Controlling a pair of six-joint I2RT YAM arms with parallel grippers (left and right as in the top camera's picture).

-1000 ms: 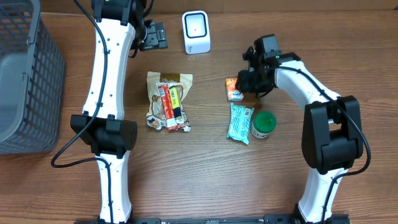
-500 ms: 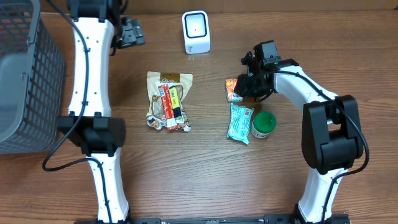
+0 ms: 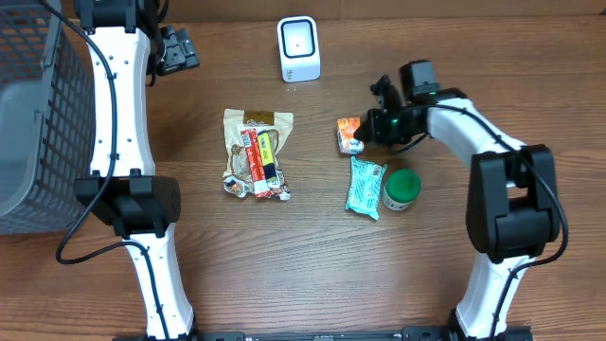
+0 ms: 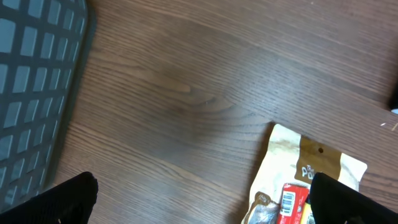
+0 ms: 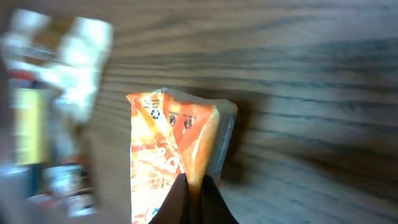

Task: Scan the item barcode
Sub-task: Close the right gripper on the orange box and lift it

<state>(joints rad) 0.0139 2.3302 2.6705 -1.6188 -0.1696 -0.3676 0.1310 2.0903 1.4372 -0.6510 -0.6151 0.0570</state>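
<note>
Your right gripper (image 5: 193, 199): jaws pinched tight on the orange packet (image 5: 169, 143), at its near edge. Both the right wrist view and overhead show that grip. Overhead puts the white scanner (image 3: 299, 49) well off beyond the packet. Your left gripper (image 3: 176, 49): jaws wide, nothing held. Its wrist view shows the snack bag (image 4: 305, 180) by one finger and the basket (image 4: 31, 93) by the other.

Scanner (image 3: 299, 49) behind pouch (image 3: 256, 153), basket (image 3: 38, 123) left
</note>
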